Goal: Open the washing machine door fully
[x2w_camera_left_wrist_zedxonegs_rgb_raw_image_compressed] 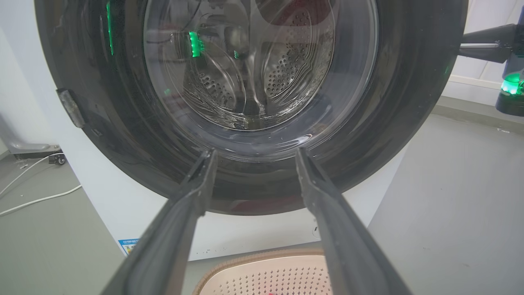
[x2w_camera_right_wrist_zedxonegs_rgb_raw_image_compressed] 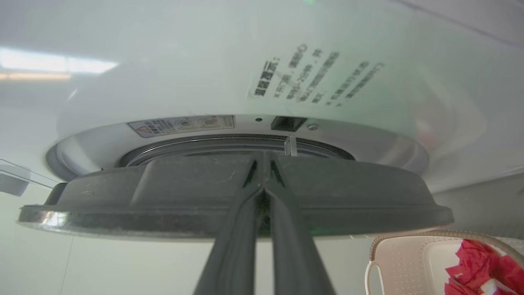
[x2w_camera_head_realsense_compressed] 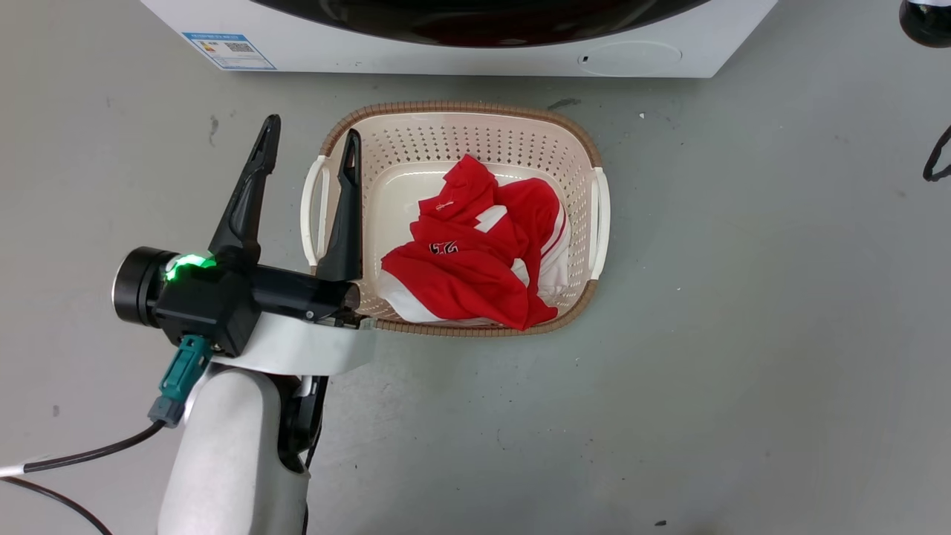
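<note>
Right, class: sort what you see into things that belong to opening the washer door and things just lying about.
Belongs to the job:
washing machine door
washing machine
right tool, shut, at the door's edge
left tool, open

Just lying about:
laundry basket
red garment inside it
white cable on the floor

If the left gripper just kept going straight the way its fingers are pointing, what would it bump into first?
Probably the washing machine door. In the left wrist view, the open left gripper aims at its lower part, with nothing between them. Depth is hard to judge.
</note>
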`<state>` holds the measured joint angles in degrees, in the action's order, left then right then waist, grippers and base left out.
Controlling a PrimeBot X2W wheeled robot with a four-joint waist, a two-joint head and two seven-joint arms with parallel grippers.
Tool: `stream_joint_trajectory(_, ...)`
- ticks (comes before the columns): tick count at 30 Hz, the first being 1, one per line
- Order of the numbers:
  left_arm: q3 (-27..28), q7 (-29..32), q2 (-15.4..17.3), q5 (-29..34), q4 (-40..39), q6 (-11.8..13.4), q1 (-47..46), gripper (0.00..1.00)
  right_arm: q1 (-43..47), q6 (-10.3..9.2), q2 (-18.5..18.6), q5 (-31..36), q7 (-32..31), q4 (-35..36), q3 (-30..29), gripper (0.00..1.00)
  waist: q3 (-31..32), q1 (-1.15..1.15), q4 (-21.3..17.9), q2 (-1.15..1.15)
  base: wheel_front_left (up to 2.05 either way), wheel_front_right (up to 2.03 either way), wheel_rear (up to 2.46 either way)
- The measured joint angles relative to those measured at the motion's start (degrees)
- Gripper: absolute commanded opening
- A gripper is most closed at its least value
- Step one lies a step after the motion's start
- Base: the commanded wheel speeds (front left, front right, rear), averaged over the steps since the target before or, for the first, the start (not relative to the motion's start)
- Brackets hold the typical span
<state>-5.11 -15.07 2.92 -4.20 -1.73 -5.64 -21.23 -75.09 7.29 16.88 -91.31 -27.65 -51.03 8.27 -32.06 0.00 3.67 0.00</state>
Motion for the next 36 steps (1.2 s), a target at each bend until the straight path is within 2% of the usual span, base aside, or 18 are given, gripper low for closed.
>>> stream_joint_trajectory(6,0.02,0.00,0.00,0.01,0.12,0.00,0.00,1.00,0.39,-0.15,-0.51,-1.03,-2.02,0.79,-0.02,0.00,-0.04,0.00,-0.33,0.00,0.00,0.00,0.00)
stream_joint_trajectory(12,0.04,0.00,-0.01,0.01,0.25,-0.18,0.00,1.00,0.56,0.12,-3.54,-1.54,-4.45,0.99,1.41,0.00,0.16,0.00,-0.52,0.00,0.00,0.00,0.00)
stream_joint_trajectory(26,0.05,0.00,0.00,0.00,1.24,0.02,0.01,1.00,3.29,0.13,-2.72,-4.00,-13.26,0.71,2.50,0.00,1.96,0.00,-0.99,0.00,0.00,0.00,0.00)
stream_joint_trajectory(36,0.52,0.00,-0.01,0.51,3.70,0.11,2.85,1.00,11.26,0.12,-3.21,-5.48,-16.71,3.15,3.22,0.00,7.38,0.00,-2.07,0.00,0.00,0.00,0.00)
